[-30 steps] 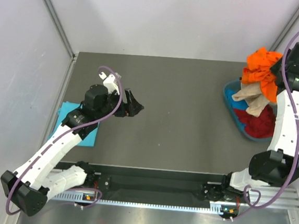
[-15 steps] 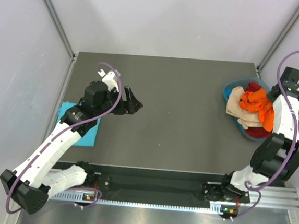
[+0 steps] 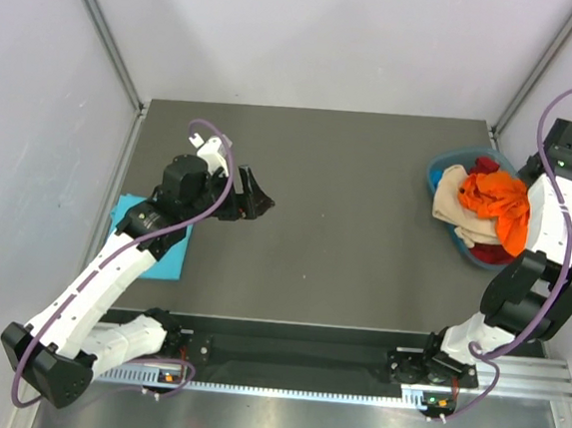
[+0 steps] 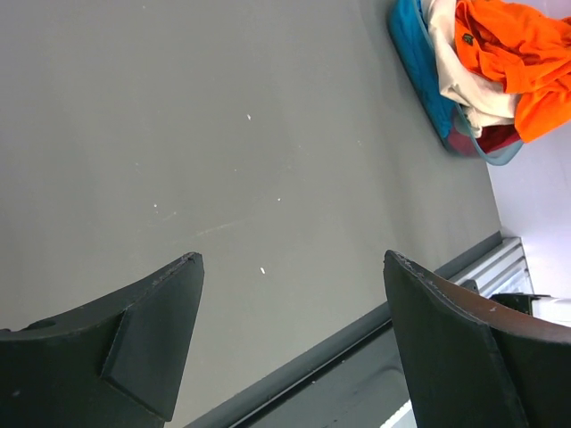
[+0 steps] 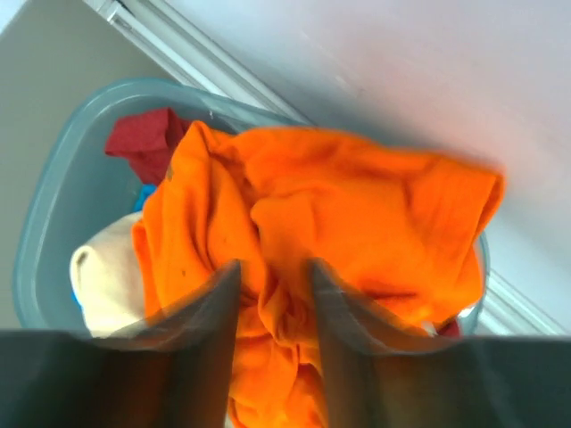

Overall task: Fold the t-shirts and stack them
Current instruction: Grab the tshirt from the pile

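The right gripper's (image 5: 275,267) fingers (image 5: 219,312) are smeared by blur in its wrist view. The orange t-shirt (image 5: 357,223) hides most of the basket's (image 5: 58,209) contents. From above, the left arm (image 3: 100,278) covers part of the turquoise t-shirt (image 3: 169,259).

A robot lab cell. Plain white panels (image 3: 31,152) on metal posts (image 3: 106,33) box in a grey desk (image 3: 345,229). Left arm (image 3: 100,278) and right arm (image 3: 547,212) bolt to a slotted rail (image 3: 291,387)

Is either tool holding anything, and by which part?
Nothing. Left tool open over the table; right tool open above the orange t-shirt, not gripping it.
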Available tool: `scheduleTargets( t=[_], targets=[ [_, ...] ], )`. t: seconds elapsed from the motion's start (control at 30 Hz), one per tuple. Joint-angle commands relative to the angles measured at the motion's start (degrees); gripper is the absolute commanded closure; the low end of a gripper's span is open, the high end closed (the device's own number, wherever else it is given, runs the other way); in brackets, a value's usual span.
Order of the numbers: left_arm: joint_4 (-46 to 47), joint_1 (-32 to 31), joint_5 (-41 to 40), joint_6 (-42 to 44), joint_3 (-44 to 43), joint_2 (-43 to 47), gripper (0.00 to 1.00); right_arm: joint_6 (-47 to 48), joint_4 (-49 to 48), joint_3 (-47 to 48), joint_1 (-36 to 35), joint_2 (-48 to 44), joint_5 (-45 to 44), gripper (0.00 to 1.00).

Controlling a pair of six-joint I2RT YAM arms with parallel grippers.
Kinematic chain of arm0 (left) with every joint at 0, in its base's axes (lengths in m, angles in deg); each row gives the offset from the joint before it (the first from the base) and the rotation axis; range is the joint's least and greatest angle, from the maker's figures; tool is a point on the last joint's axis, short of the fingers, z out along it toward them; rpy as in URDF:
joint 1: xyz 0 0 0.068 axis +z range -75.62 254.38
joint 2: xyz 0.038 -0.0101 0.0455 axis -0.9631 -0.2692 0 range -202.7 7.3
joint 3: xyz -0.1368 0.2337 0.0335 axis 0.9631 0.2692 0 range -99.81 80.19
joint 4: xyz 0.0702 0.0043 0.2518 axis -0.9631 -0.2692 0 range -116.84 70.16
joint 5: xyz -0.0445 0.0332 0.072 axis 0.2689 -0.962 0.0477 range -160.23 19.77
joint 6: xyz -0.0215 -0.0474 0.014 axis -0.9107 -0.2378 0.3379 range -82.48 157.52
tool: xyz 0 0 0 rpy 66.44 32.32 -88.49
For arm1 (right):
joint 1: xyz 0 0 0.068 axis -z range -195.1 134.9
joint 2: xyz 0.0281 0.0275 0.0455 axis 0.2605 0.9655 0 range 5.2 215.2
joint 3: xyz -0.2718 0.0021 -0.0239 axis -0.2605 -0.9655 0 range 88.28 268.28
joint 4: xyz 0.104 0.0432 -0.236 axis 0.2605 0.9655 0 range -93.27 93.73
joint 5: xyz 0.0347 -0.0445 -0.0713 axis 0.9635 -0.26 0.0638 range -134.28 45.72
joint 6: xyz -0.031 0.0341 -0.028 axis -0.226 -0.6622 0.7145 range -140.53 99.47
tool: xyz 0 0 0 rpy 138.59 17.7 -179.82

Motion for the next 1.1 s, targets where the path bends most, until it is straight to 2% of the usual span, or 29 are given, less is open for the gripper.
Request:
scheduleTargets(
  t=[0.0, 0.03, 0.07, 0.3, 0.33, 0.37, 0.43, 0.47, 0.6, 0.67, 0.77, 0.8, 0.83, 0.93, 1.0, 1.07],
  targets=[
    [1.6, 0.2, 1.4, -1.4, -1.5, 0.0, 0.14, 0.4, -0.7, 4.0, -0.1, -2.4, 0.5, 0.78],
    [1.7, 0.2, 1.4, -1.5, -1.4, 0.0, 0.14, 0.5, -0.8, 3.8, -0.1, -2.5, 1.0, 0.92],
    [1.7, 0.2, 1.4, -1.6, -1.4, 0.0, 0.14, 0.4, -1.1, 3.7, -0.1, -2.6, 1.5, 1.00],
    [1.7, 0.2, 1.1, -2.6, -1.3, 0.1, 0.14, -1.5, 1.4, 5.4, -0.1, -3.9, 1.4, 1.00],
    [1.8, 0.2, 1.2, -2.7, -1.0, 0.1, 0.14, -2.0, 2.5, 6.6, -0.1, -3.8, 0.4, 0.94],
    [2.0, 0.3, 1.3, -3.0, -0.7, 0.1, 0.14, -3.2, 5.0, 6.9, 0.0, -3.6, -2.2, 0.70],
    [2.4, 0.2, 1.5, -3.3, -0.2, 0.1, 0.14, -3.8, 6.0, 5.7, 0.3, -4.3, -4.4, 0.54],
    [2.4, 0.2, 1.7, -3.5, 0.0, -0.1, 0.14, -4.2, 5.8, 4.5, 0.6, -5.4, -5.5, 0.48],
    [2.2, 0.2, 1.7, -3.4, 0.3, -0.2, 0.15, -4.1, 2.4, -2.4, 3.2, -7.3, -5.1, 0.47],
    [2.0, 0.2, 1.4, -3.2, 0.3, -0.2, 0.15, -3.5, 0.2, -5.1, 3.9, -6.5, -1.8, 0.52],
    [1.8, 0.2, 1.3, -3.0, 0.2, -0.6, 0.15, -2.7, 0.3, -4.0, 4.2, -4.0, 0.6, 0.56],
    [1.7, 0.2, 1.3, -2.9, 0.0, -0.6, 0.15, -2.5, 1.0, -1.3, 4.4, -3.5, 1.0, 0.63],
    [1.3, 0.2, 1.3, -3.0, -0.1, -0.8, 0.15, -2.2, 2.1, 0.2, 4.6, -2.5, 2.2, 0.77],
    [0.7, 0.2, 1.3, -3.3, -0.5, -1.4, 0.15, -2.0, 3.9, 7.2, 4.6, -1.6, 4.4, 0.99],
    [1.0, 0.2, 1.4, -4.1, -0.4, -1.8, 0.15, -2.0, 6.2, 10.8, 4.6, -0.8, 7.4, 1.00],
    [2.0, 0.2, 1.3, -4.4, 0.0, -1.3, 0.15, -2.1, 5.8, 14.7, 3.8, -2.0, 14.2, 1.00]
  ],
)
